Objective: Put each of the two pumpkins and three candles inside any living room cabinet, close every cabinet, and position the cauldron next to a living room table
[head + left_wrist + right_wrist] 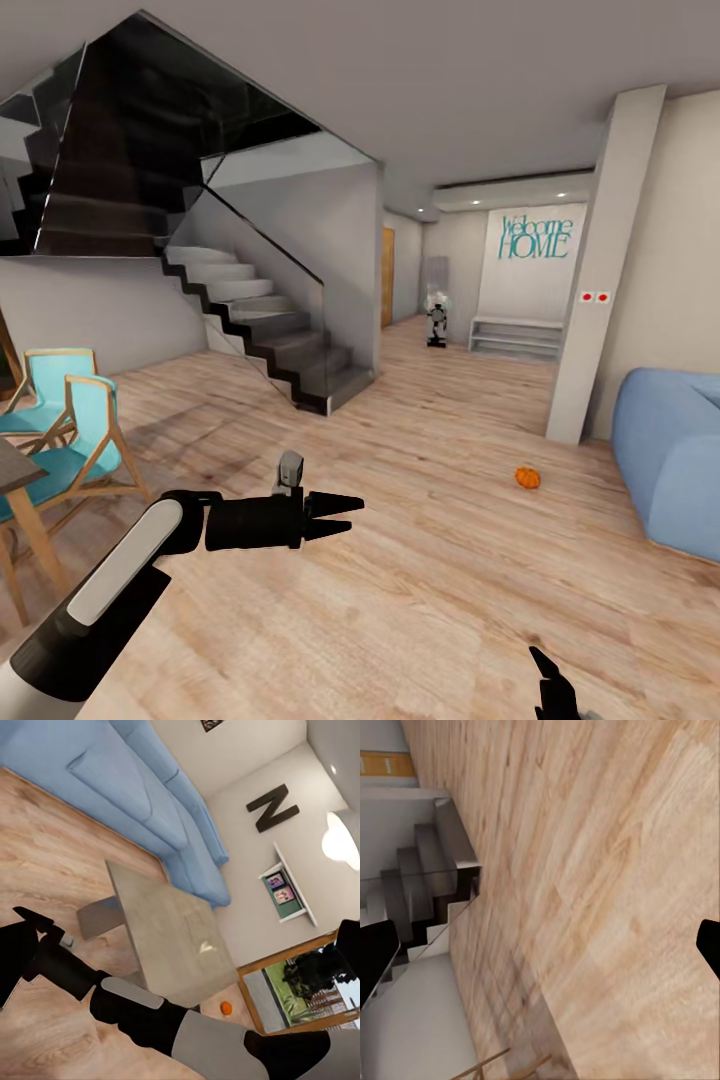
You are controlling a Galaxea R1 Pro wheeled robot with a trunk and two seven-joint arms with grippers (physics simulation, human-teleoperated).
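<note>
Teal lettering [536, 238] on the far wall [520, 280] of the hallway, seen from the head camera, reads "Welcome HOME" in two lines, with "HOME" in capitals below. In the left wrist view, a large dark letter "N" [273, 808] hangs on the pale wall [247, 870] above a small white shelf [289, 896]. No other text, number or brand can be read.
</note>
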